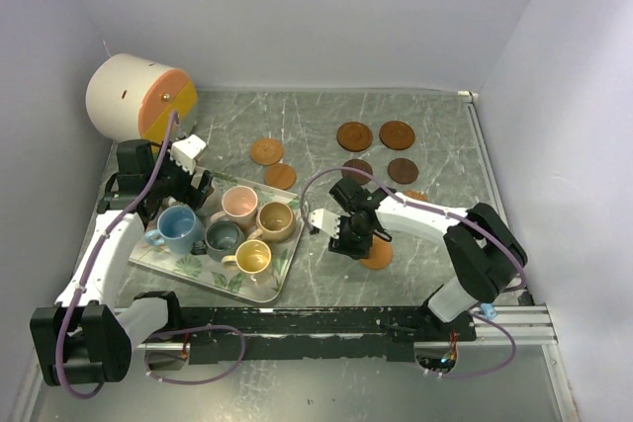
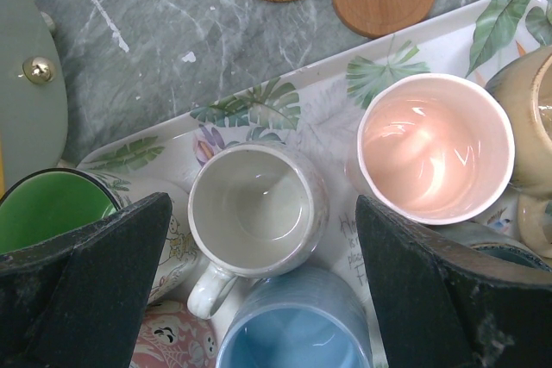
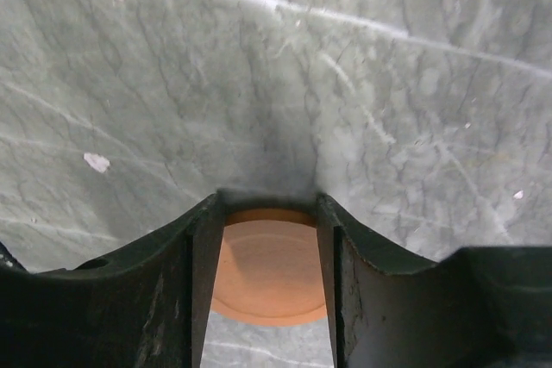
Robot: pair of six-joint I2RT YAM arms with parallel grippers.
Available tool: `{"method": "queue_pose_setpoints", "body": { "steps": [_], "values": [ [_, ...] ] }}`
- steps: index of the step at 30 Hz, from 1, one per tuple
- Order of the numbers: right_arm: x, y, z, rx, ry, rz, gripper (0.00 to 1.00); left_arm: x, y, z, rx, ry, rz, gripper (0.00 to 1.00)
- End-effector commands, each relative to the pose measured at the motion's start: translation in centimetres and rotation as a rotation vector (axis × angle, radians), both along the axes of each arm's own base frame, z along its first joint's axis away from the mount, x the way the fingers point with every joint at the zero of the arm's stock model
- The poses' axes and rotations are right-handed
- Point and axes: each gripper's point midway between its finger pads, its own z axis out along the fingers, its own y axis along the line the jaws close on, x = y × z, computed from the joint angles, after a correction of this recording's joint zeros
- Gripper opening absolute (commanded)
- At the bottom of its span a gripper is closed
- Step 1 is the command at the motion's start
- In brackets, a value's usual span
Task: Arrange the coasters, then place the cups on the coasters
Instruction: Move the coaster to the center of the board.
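Your left jaws stand wide apart and released, grasping nothing, above the tray at 9 o'clock on the counter. Straight below them sits the cream cup. The pink cup is at its 2 o'clock, the blue cup just beside it at 6 o'clock, and the green cup at 9 o'clock. From overhead you also see the tan cup, the grey cup and the yellow cup on the tray.

Your right jaws are low over the middle of the counter, part-closed on either side of an orange coaster. You cannot tell whether they clench it or only flank it. From overhead it shows at 5 o'clock of the jaws.

Two tan coasters lie at 12 o'clock of the tray. Four dark coasters lie grouped at 12 o'clock of the right jaws. The cylinder sits in the 11 o'clock corner.
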Motion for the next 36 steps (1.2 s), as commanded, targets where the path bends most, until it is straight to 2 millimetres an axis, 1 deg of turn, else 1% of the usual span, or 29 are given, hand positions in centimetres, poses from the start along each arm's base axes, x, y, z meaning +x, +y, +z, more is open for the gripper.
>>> {"method": "queue_pose_setpoints", "body": {
  "steps": [1,5,10,14,17,20,23,27,29,33,36],
  "values": [
    [-2.1,-3.6,-0.6,-0.122,0.060,0.024,0.46,0.5,-0.2,1.1,0.013,-0.053,-0.017,0.99],
    [-3.2,-5.8,-0.5,-0.162,0.106,0.014,0.46,0.5,-0.2,1.1,0.014,-0.052,-0.017,1.00],
    [-3.4,-8.3,-0.2,-0.187,0.141,-0.030,0.45,0.6,-0.2,1.1,0.012,-0.050,-0.016,1.00],
    [-2.9,-10.1,-0.2,-0.207,0.136,-0.056,0.45,0.5,-0.2,1.2,0.012,-0.053,-0.018,1.00],
    [-2.0,-11.9,-0.4,-0.243,0.105,-0.094,0.45,0.5,-0.2,1.2,0.012,-0.053,-0.018,1.00],
    [-1.1,-13.1,-0.5,-0.278,0.065,-0.112,0.45,0.4,-0.3,1.1,0.010,-0.052,-0.020,1.00],
    [-0.3,-13.6,-0.4,-0.286,0.039,-0.135,0.45,0.3,-0.3,1.1,0.010,-0.054,-0.020,0.99],
    [0.6,-13.8,0.3,-0.269,0.008,-0.154,0.44,0.2,-0.3,1.2,0.009,-0.055,-0.022,0.99],
    [0.7,-13.4,0.9,-0.241,0.018,-0.159,0.44,0.3,-0.3,1.2,0.008,-0.057,-0.023,1.00],
    [0.8,-11.7,2.4,-0.129,0.040,-0.176,0.46,0.3,-0.4,1.1,0.005,-0.055,-0.025,1.00],
    [1.1,-11.7,3.3,-0.095,0.025,-0.193,0.47,0.1,-0.4,1.1,0.008,-0.055,-0.029,1.00]
  ]
}}
